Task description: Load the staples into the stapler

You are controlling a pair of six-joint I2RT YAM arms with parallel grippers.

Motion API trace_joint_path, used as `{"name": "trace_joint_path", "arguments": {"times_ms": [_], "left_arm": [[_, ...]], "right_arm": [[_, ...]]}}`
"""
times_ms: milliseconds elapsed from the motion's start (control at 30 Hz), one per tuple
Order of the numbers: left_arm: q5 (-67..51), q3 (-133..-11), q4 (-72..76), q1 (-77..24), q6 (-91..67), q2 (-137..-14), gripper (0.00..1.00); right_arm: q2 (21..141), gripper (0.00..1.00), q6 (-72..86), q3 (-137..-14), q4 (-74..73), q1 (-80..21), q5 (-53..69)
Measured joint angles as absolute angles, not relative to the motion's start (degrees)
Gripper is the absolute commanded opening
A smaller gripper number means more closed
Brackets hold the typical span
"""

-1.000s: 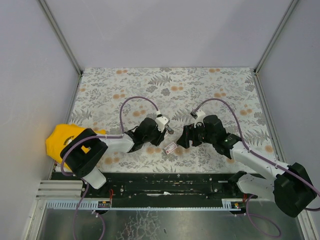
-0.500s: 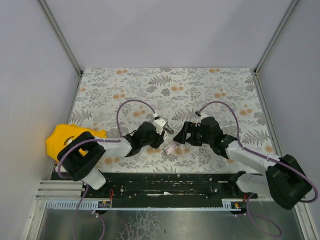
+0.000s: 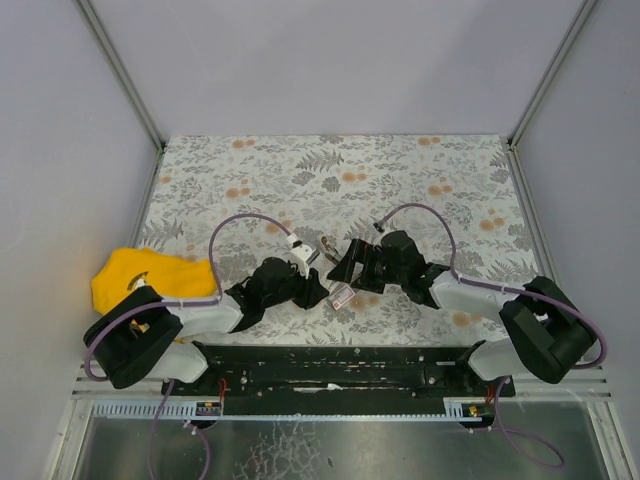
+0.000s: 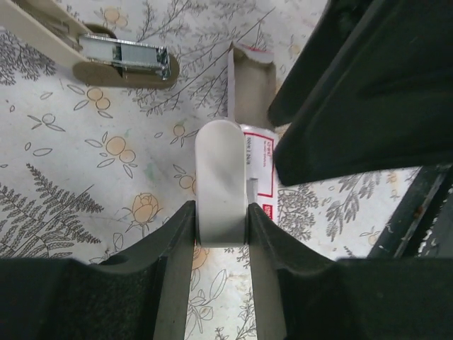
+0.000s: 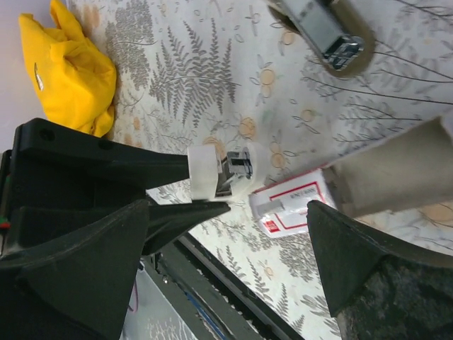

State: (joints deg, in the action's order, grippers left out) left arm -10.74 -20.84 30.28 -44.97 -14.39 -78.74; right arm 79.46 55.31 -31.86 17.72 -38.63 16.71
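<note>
Your left tool (image 4: 221,212) pinches small white piece (image 4: 221,170). Your right tool (image 5: 230,212) spread wide. Staples (image 4: 260,163) lie flat on tabletop (image 4: 71,177), just past left tool, between right tool's fingers. Stapler (image 4: 120,57) farther ahead, left.

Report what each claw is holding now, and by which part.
The left claw pinches the small white piece by its near end, one finger on each side. The right claw is open and grips nothing.
</note>
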Motion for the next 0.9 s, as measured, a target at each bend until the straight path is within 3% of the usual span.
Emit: {"name": "trace_joint_path", "arguments": {"times_ms": [200,267,300,333,467,500,733,767,833,867,900], "left_arm": [[-11.64,-19.35,33.82,-44.99,-16.23,-76.49,0.00],[-12.05,-19.16,34.33,-44.99,-16.40,-76.38,0.00],[-12.32,-19.07,34.50,-44.99,-16.47,-76.31,0.00],[-12.71,-18.85,34.92,-45.01,-16.53,-76.23,0.00],[-13.76,-18.06,35.99,-45.04,-16.93,-75.90,0.00],[-13.63,-17.78,36.03,-45.01,-16.95,-75.90,0.00],[-13.08,-17.61,36.05,-44.97,-17.26,-75.94,0.00],[-13.06,-17.61,36.05,-44.97,-17.26,-75.94,0.00],[-12.97,-17.61,36.03,-44.97,-17.26,-75.94,0.00],[-12.86,-17.65,36.03,-44.99,-17.28,-75.94,0.00],[-12.84,-17.67,36.03,-45.01,-17.32,-75.85,0.00]], "right_arm": [[83.15,0.99,57.01,-34.20,19.18,-41.30,16.10],[84.34,0.93,57.45,-34.81,19.22,-41.85,15.90],[84.71,0.86,57.54,-35.00,19.22,-42.04,15.70],[85.12,0.72,57.69,-35.18,19.27,-42.22,15.59],[86.56,0.06,58.85,-35.38,20.64,-42.50,15.55],[86.59,0.00,59.48,-35.33,21.02,-42.50,15.31],[86.59,0.00,60.88,-34.50,23.07,-42.65,14.59],[86.56,0.11,60.95,-34.41,23.22,-42.65,14.57],[86.46,0.56,60.93,-34.33,23.38,-42.68,14.44],[86.26,0.72,60.64,-34.33,23.20,-42.72,14.20],[85.97,0.81,60.53,-34.33,22.94,-42.72,14.00]]}}
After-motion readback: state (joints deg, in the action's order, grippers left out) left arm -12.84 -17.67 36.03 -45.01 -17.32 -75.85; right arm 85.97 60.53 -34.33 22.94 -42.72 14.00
